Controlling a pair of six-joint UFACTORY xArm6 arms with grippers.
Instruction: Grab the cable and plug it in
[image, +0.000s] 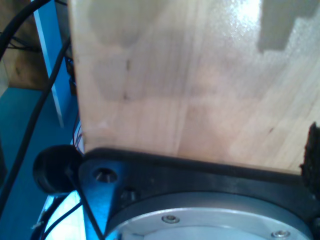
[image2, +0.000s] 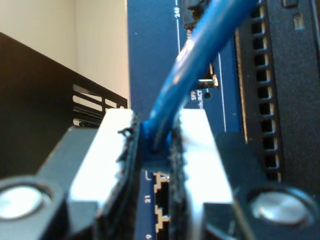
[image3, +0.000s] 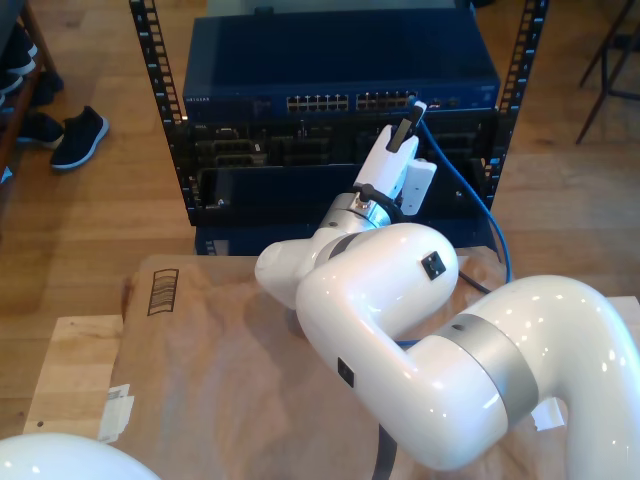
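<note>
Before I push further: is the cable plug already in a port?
Cannot tell. My second pincer grips the cable near the switch ports; its pads hide the plug.

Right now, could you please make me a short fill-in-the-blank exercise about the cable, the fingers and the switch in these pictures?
1. The cable pinched between my second gripper's fingers is coloured ____.
2. In the exterior view, my second gripper holds the plug close to the ____ row of ports on the network switch.
3. The first wrist view looks down at a pale ____ surface.

Missing words: blue; top; wooden
</note>
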